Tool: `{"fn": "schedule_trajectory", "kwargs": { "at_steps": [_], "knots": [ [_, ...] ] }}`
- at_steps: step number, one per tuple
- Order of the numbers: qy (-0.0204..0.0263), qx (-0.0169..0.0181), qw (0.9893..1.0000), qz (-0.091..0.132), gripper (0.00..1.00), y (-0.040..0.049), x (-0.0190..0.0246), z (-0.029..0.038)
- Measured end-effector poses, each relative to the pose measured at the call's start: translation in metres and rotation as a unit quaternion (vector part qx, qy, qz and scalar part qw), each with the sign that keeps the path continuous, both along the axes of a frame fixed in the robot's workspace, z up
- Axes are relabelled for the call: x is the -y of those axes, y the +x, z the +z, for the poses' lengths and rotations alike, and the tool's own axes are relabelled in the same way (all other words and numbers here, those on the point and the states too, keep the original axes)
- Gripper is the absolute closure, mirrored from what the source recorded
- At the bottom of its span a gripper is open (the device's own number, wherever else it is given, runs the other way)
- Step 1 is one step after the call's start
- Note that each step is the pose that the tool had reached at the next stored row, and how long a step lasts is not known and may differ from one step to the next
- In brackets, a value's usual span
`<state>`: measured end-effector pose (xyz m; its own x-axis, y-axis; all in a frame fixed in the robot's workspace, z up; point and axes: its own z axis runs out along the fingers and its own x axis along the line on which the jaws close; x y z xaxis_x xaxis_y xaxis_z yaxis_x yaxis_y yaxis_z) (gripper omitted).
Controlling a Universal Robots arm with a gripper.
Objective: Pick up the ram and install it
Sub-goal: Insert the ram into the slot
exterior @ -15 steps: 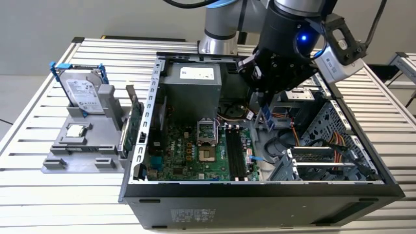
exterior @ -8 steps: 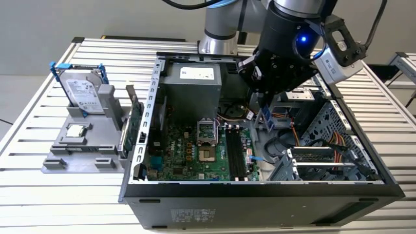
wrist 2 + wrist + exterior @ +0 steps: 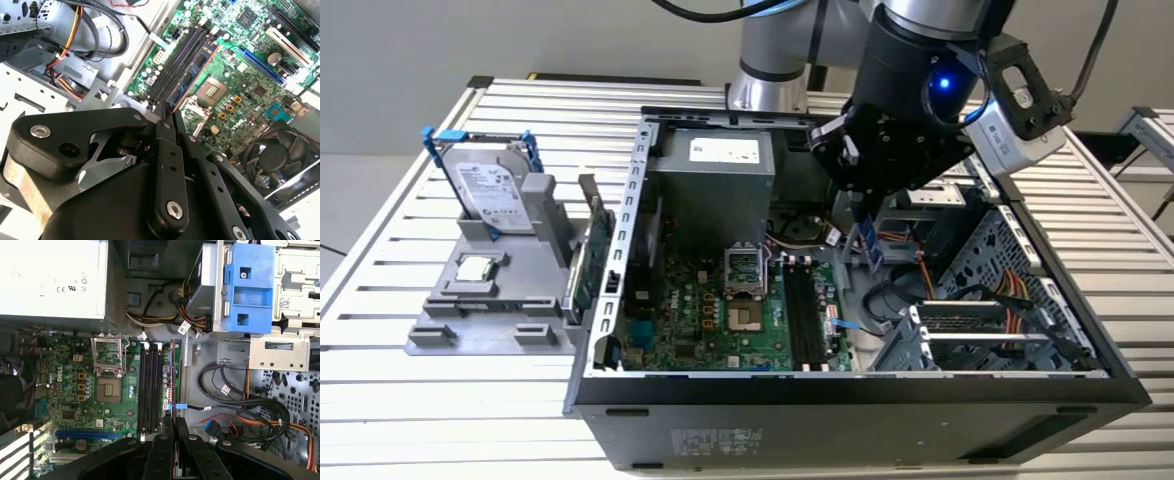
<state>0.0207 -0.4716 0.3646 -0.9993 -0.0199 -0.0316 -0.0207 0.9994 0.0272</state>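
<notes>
Bare memory slots (image 3: pixel 148 385) below the claw (image 3: pixel 173 424) (ram (image 3: pixel 173 375) in its grip), drive cage (image 3: pixel 270 347) and cables (image 3: pixel 250 402) crowding one side

The ram (image 3: pixel 869 247) is held in the gripper (image 3: pixel 861 222) above the motherboard (image 3: pixel 707 310) inside the open case (image 3: pixel 854 388). A hard drive (image 3: pixel 494 195) is propped in a grey holder (image 3: pixel 487 320) at the exterior view's left.

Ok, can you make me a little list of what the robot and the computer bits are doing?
claw: shut on the ram, over the open computer case
ram: thin stick held on edge, running along the memory slots
seated in a slot: can't tell
motherboard: green, flat inside the case
hard drive: standing in a grey holder outside the case, on the exterior view's left
</notes>
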Motion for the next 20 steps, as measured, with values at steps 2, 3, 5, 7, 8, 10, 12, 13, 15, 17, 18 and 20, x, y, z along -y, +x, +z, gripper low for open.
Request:
{"fn": "schedule_trajectory", "kwargs": {
  "at_steps": [2,3,5,7,8,10,12,13,15,17,18,20],
  "knots": [
    [0.0000,0.0000,1.0000,-0.001,1.00,0.0002,0.0000,-0.0004],
    [0.0000,0.0000,1.0000,-0.001,1.00,0.0003,0.0000,-0.0005],
    [0.0000,0.0000,1.0000,-0.001,1.00,0.0005,0.0000,-0.0010],
    [-0.0001,0.0000,1.0000,-0.001,1.00,0.0006,0.0000,-0.0014],
    [0.0000,0.0000,1.0000,-0.001,1.00,0.0006,0.0000,-0.0016],
    [0.0000,0.0000,1.0000,-0.001,1.00,0.0007,0.0000,-0.0022],
    [0.0000,0.0000,1.0000,-0.001,1.00,0.0007,0.0000,-0.0026],
    [0.0000,0.0000,1.0000,-0.001,1.00,0.0007,0.0000,-0.0029],
    [0.0000,0.0000,1.0000,-0.001,1.00,0.0008,-0.0001,-0.0034],
    [0.0000,0.0000,1.0000,-0.001,1.00,0.0008,-0.0001,-0.0041],
    [0.0000,0.0000,1.0000,-0.001,1.00,0.0008,-0.0001,-0.0043],
    [0.0000,0.0000,1.0000,-0.001,1.00,0.0008,-0.0001,-0.0050]
  ]
}}
